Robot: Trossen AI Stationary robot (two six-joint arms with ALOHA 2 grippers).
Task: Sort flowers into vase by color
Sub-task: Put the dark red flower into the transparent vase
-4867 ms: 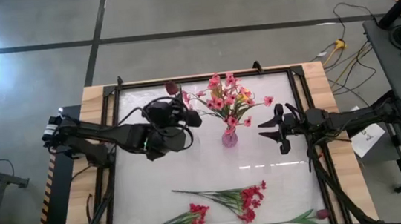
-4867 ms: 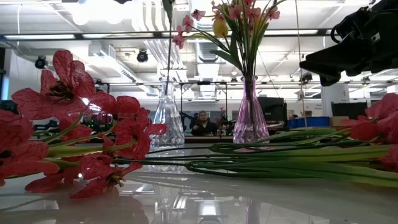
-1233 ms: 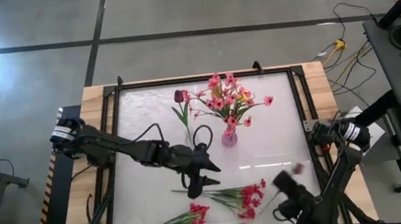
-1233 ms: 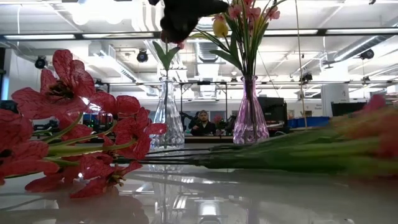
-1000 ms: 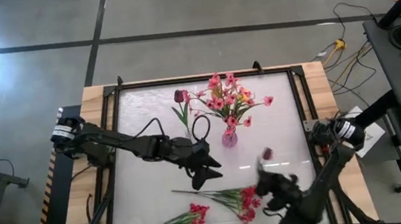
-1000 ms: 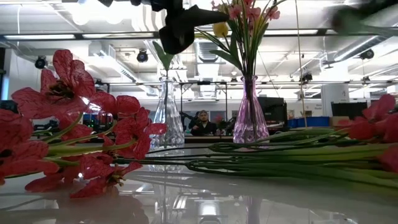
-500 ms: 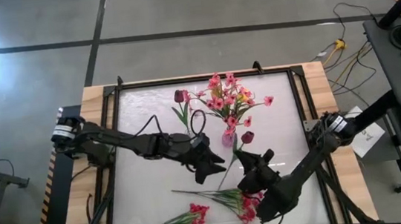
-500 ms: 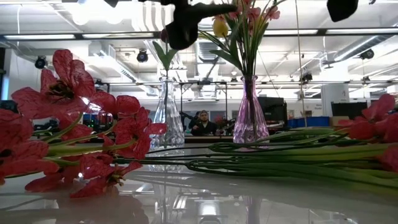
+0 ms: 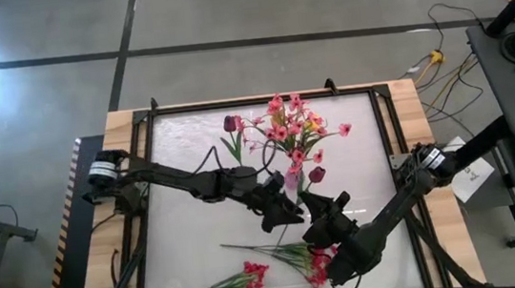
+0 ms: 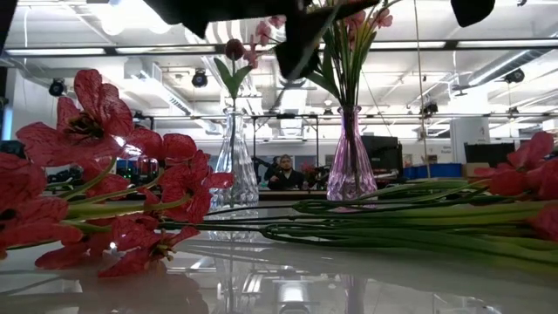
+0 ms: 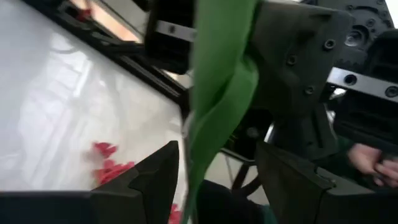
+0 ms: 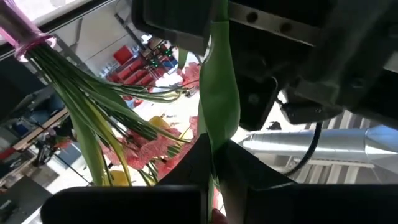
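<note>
Just in front of the pink vase (image 9: 295, 180), seen from overhead, both arms meet over the white table (image 9: 354, 153): the right gripper (image 9: 315, 220) holds a dark-red flower (image 9: 316, 174) whose bud sits close beside the pink vase on its right, while the long stem (image 9: 304, 201) slants away from the vase toward the left gripper (image 9: 281, 215), which is just beside it on the vase's front left. A clear vase (image 9: 242, 176), already holding one dark-red bloom, stands left of the pink vase, and more red sprays (image 9: 298, 255) lie flat on the table well in front of it. At table level, the pink vase rises at centre with the clear vase to its left; dark gripper bodies crowd the upper edge above them, and how the jaws stand cannot be told from here. Past the left wrist, two dark fingers (image 11: 155, 180) stand apart with the green stem running up between them, not pinched. Past the right wrist, the fingers (image 12: 186, 168) are closed tight on the same stem, the pink vase's bundled stalks fanning out beyond. Judging by this, a hand-over looks set: the stem's long axis already threads the left gripper's spread fingers, and that arm is the nearer one to the clear vase.
</note>
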